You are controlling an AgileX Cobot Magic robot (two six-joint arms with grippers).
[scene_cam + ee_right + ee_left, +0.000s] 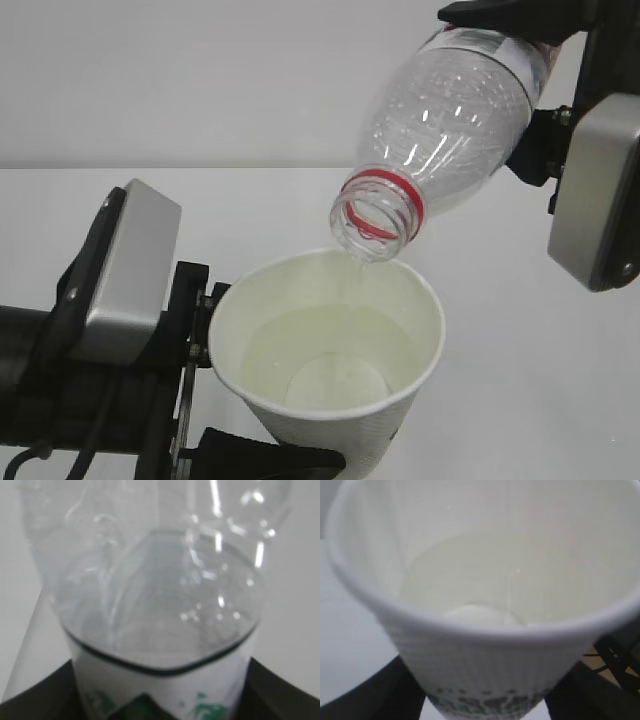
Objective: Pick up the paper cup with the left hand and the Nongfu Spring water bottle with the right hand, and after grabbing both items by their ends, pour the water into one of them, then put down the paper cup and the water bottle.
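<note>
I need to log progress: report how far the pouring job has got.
Done: the left hand holds the paper cup, and the right hand holds the Nongfu Spring water bottle. In hand: the bottle is tipped, mouth over the cup, water pooled inside. Left: finish pouring, set both down.

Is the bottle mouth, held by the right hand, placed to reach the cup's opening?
Likely yes: the bottle tilts mouth-down just above the paper cup rim, nothing between them.

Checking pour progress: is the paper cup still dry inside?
No, water already pools in the paper cup under the tilted bottle.
</note>
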